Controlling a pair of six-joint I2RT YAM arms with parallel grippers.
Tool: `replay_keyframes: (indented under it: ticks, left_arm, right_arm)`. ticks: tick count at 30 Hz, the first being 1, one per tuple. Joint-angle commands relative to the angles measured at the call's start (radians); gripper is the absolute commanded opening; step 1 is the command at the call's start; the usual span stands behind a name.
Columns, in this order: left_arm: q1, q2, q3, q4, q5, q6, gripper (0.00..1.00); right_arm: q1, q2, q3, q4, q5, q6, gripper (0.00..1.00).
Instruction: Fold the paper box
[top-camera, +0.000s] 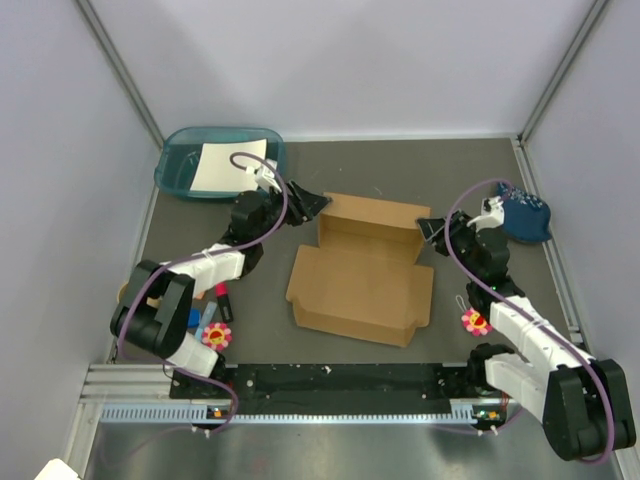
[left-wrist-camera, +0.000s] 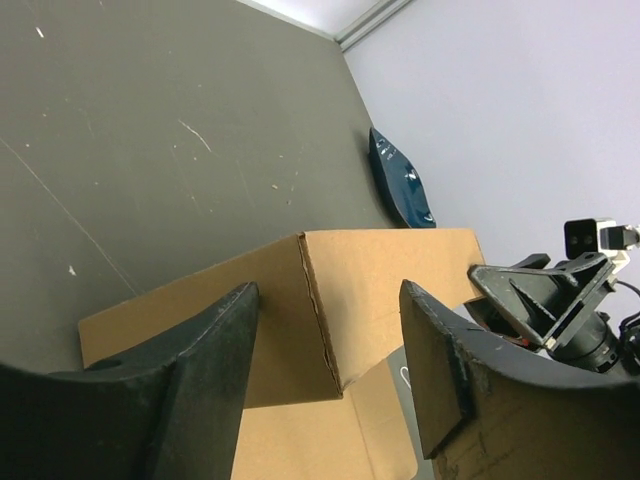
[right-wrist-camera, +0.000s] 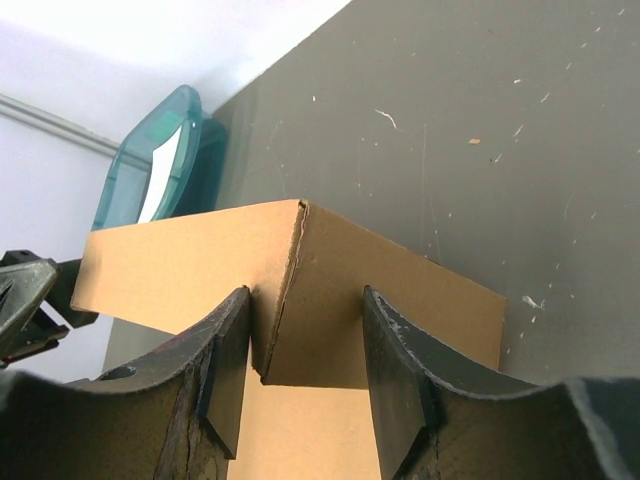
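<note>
The paper box lies in the middle of the table, its far wall standing and a wide flap lying flat toward the near edge. The left gripper is at the box's far left corner. In the left wrist view its jaws stand apart, straddling that corner with space on both sides, and the fingers hide part of the wall. The right gripper is at the far right corner, its fingers close against the cardboard on both sides. Whether they actually pinch it cannot be told.

A teal tray holding a white sheet sits in the far left corner. A dark blue object lies at the right edge, partly hidden by the arm. Small items beside the left arm's base are too small to identify.
</note>
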Motion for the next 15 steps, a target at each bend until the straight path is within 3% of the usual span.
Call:
replay_keyframes:
  ticks: [1,9,11,12,15]
  left_arm:
    - [0.012,0.017,0.046,0.014,0.041,0.03,0.61]
    - [0.027,0.114,0.072,0.026,0.073,0.029,0.47]
    - [0.026,0.121,0.061,0.026,0.067,0.035,0.44]
    - [0.026,0.121,0.058,0.026,0.065,0.039,0.44]
    - [0.026,0.121,0.05,0.02,0.051,0.047,0.44]
  right_arm:
    - [-0.004,0.03,-0.001,-0.149,-0.002,-0.064,0.44]
    - [-0.005,0.016,0.015,-0.175,0.001,-0.08,0.47]
    - [-0.005,0.004,0.027,-0.204,0.005,-0.083,0.55]
    - [-0.005,-0.003,0.048,-0.216,0.008,-0.084,0.65]
    - [-0.005,-0.026,0.122,-0.31,0.041,-0.087,0.76]
